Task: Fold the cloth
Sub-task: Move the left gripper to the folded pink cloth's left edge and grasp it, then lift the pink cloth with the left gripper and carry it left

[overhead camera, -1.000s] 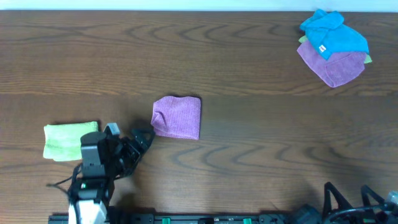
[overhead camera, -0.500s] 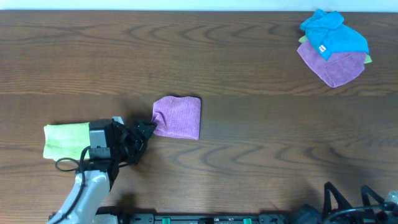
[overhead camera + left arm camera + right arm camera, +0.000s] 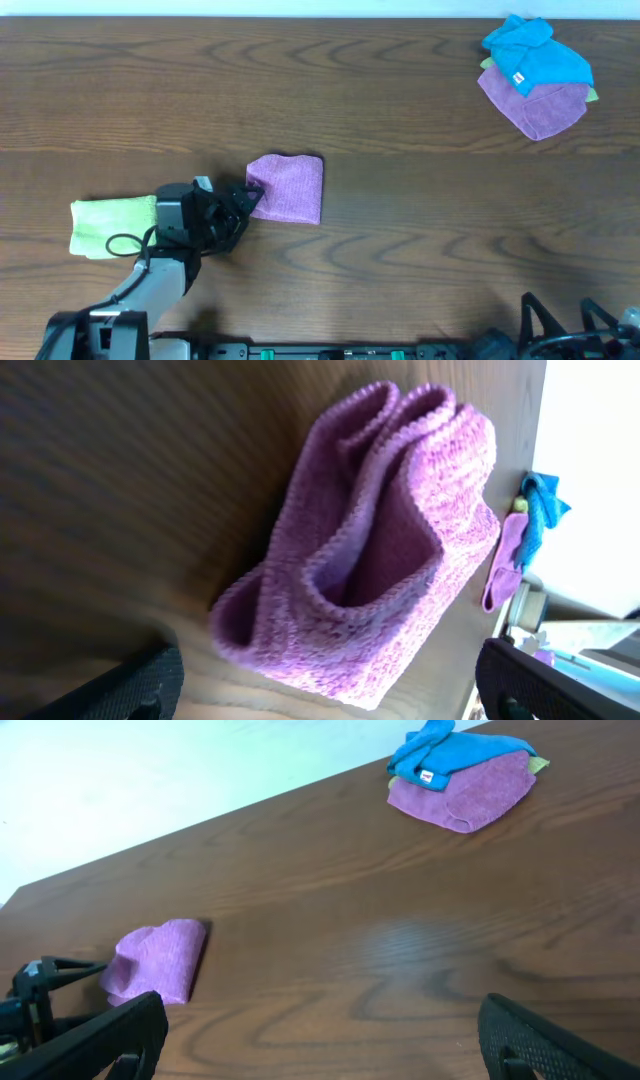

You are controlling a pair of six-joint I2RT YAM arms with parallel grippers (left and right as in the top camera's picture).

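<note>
Overhead, the cloth [image 3: 288,187] is recorded as a small folded bundle just toward 9 o'clock of centre on the table [image 3: 400,260], with the left gripper [image 3: 248,202] set at its 8 o'clock corner, jaws spread wide and nothing held. The right gripper [image 3: 560,318] is likewise released, well apart at 5 o'clock. For the fold in hand, it is judged that all the stacked hems shown in the left wrist view should be pinched together and carried low toward 3 o'clock — otherwise the layers may splay.
</note>
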